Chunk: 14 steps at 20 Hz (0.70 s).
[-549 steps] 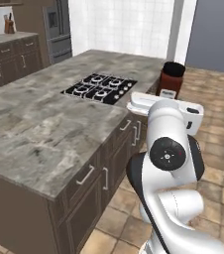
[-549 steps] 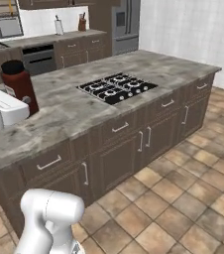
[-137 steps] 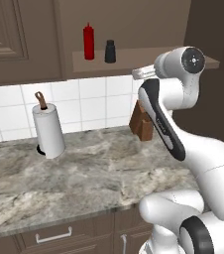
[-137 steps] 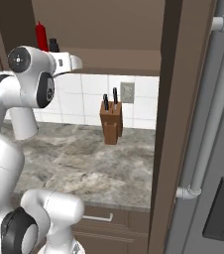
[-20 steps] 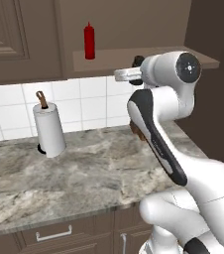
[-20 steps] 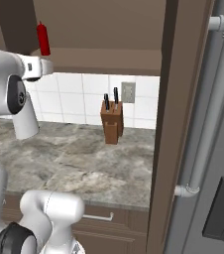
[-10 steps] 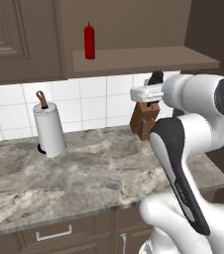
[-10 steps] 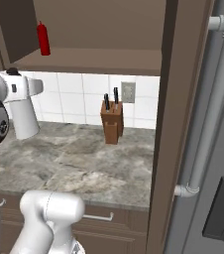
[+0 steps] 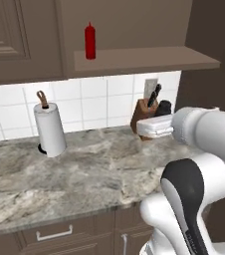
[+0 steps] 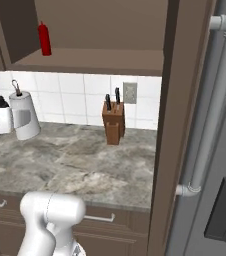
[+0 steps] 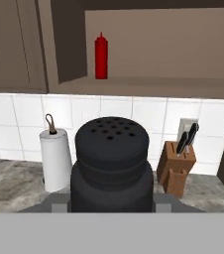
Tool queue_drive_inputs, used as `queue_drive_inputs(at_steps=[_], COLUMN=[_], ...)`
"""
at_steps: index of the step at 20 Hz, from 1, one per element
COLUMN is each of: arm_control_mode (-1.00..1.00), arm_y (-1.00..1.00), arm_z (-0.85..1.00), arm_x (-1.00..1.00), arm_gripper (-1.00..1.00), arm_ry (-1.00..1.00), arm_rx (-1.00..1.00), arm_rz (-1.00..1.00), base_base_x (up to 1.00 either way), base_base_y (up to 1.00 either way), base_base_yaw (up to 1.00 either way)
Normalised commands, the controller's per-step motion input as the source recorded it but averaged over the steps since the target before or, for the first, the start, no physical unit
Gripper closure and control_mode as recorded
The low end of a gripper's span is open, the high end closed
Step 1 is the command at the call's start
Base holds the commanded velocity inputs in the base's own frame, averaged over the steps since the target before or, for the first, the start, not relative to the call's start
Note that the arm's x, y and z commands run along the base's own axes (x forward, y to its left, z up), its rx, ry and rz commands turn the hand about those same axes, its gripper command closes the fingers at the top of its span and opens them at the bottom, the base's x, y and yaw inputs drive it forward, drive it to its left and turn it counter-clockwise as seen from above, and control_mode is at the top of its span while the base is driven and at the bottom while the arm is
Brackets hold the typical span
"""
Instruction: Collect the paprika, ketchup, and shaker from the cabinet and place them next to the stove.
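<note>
The shaker (image 11: 110, 163) sits in the jaws of the gripper (image 11: 110, 201), pinched between them; in the hand view its black, perforated top rises large in the foreground, upright, with the dark finger tips (image 11: 59, 201) hugging its lower body on either side. In the left base view the shaker (image 9: 164, 107) shows as a small dark knob atop the white hand, out in front of the cabinet (image 9: 134, 60) and below the level of its shelf, just in front of the knife block (image 9: 143, 115). In the right base view the shaker (image 10: 0, 102) shows at the far left edge, just beside the paper towel roll (image 10: 25, 116).

The ketchup (image 9: 90, 42) stands upright on the cabinet's open shelf, near the left wall of the niche, well apart from the gripper and above it. It shows too in the right base view (image 10: 44, 39) and in the hand view (image 11: 101, 56), each time at the left end of the shelf.

Under the cabinet, the grey marble table (image 9: 84, 174) runs along a white tiled wall. The paper towel roll (image 9: 50, 129) stands on it below the cabinet's closed left door, and the wooden knife block stands further right, below the open shelf, with black handles sticking up. To the right of the cabinet stands a refrigerator with a tall silver handle (image 10: 212, 105).
</note>
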Motion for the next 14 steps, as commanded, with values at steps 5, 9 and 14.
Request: queue_drive_inputs(at_steps=[5, 9, 14], arm_control_mode=[1.0, 1.0, 1.0], arm_y=[0.0, 0.0, 0.0], arm_z=[0.0, 0.0, 0.0], arm_x=[0.0, 0.0, 0.0], arm_gripper=[1.0, 1.0, 1.0], arm_ry=[0.0, 0.0, 0.0], arm_rx=[0.0, 0.0, 0.0], arm_rz=[0.0, 0.0, 0.0], base_base_x=[-0.33, -0.2, -0.13], base_base_y=[0.53, 0.59, 0.5], base_base_yaw=[0.31, 0.5, 0.58])
